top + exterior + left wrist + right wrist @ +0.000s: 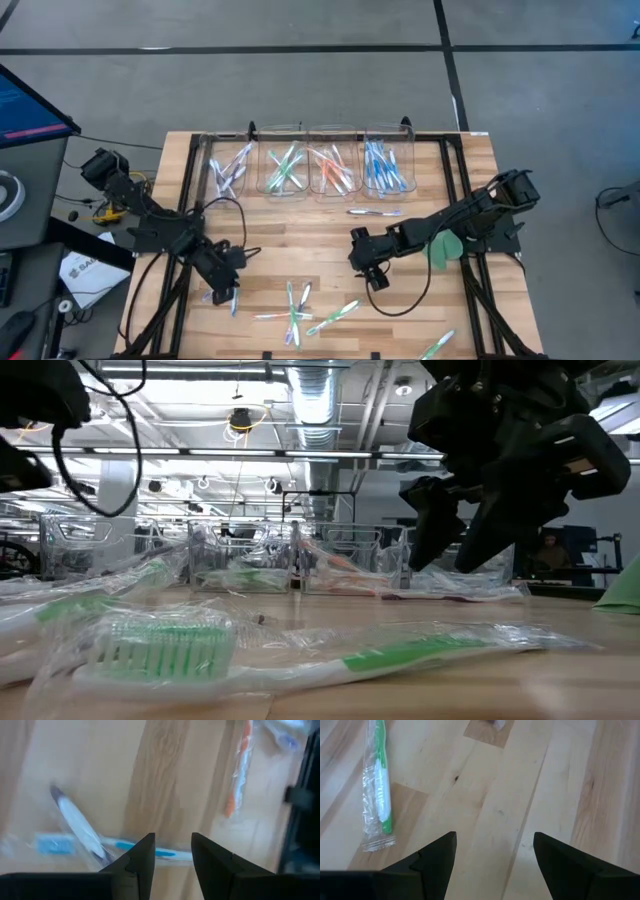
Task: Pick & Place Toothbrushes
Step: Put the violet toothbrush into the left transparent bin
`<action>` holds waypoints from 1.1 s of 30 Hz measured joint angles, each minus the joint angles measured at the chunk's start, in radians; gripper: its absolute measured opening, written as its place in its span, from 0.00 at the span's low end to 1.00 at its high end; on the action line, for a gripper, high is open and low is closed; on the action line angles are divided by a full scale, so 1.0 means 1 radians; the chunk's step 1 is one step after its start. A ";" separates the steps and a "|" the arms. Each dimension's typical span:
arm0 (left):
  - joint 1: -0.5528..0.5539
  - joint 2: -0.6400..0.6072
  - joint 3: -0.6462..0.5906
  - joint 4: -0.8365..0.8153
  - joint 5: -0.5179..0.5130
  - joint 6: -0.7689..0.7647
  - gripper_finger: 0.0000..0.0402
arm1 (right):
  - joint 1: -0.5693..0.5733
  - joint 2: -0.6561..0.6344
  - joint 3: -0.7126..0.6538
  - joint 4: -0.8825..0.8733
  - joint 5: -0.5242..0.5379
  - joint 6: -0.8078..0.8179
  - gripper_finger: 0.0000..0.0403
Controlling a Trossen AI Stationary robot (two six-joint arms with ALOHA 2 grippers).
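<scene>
Wrapped toothbrushes lie loose on the wooden table: a mixed-colour cluster (297, 308) near the front, one (375, 212) by the bins, and one (437, 345) at the front right. My left gripper (226, 288) hangs at the front left, its fingers a little apart (172, 852). Below its tips lie a blue toothbrush (120, 845) and a purple one (77, 822). My right gripper (370, 270) hovers open over bare wood (495, 855) at mid table, beside a green toothbrush (379, 785). In the low view it hangs clear of the table (460, 550).
Four clear bins (310, 165) along the far edge hold sorted toothbrushes: purple, green, orange and blue. A flat green leaf-shaped piece (445, 250) lies under the right arm. An orange toothbrush (237, 775) lies beyond the left gripper. Bare wood lies between the two grippers.
</scene>
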 joint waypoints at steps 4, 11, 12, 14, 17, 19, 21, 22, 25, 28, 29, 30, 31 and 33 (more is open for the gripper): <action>-0.017 0.000 0.000 0.001 0.035 -0.076 0.30 | -0.005 0.000 0.000 0.000 0.000 0.005 0.65; -0.036 -0.001 -0.002 0.008 0.023 -0.103 0.31 | -0.005 -0.001 0.000 0.000 0.000 0.008 0.65; -0.036 -0.001 -0.005 0.008 0.023 -0.111 0.31 | -0.005 -0.001 0.000 0.001 0.000 0.008 0.65; -0.036 -0.001 -0.013 0.004 0.023 -0.129 0.33 | -0.005 -0.001 0.000 0.004 0.000 0.008 0.65; -0.036 -0.001 -0.026 0.004 0.026 -0.170 0.37 | -0.005 -0.001 0.000 0.011 0.000 0.008 0.65; -0.036 -0.001 -0.048 0.002 0.053 -0.219 0.41 | -0.005 -0.001 0.000 0.024 0.000 0.007 0.65; -0.036 -0.001 -0.081 -0.002 0.085 -0.281 0.45 | -0.005 -0.002 0.000 0.037 0.000 0.008 0.65; -0.036 -0.001 -0.096 -0.003 0.097 -0.305 0.47 | -0.005 -0.002 0.000 0.042 0.000 0.007 0.65; -0.035 -0.001 -0.134 -0.002 0.133 -0.340 0.53 | -0.005 -0.002 0.000 0.050 0.000 0.005 0.65; -0.035 -0.001 -0.156 0.001 0.139 -0.345 0.59 | -0.005 -0.002 0.000 0.051 0.000 0.006 0.65; -0.035 -0.001 -0.160 0.001 0.138 -0.345 0.60 | -0.005 -0.002 0.000 0.053 0.000 0.006 0.65; -0.035 -0.001 -0.164 0.001 0.138 -0.349 0.62 | -0.005 -0.002 0.000 0.059 0.000 0.006 0.65; -0.035 -0.001 -0.168 0.003 0.136 -0.358 0.63 | -0.005 -0.002 0.000 0.067 0.000 0.006 0.65; -0.035 -0.001 -0.178 0.007 0.134 -0.373 0.64 | -0.005 -0.002 0.000 0.085 0.000 0.006 0.65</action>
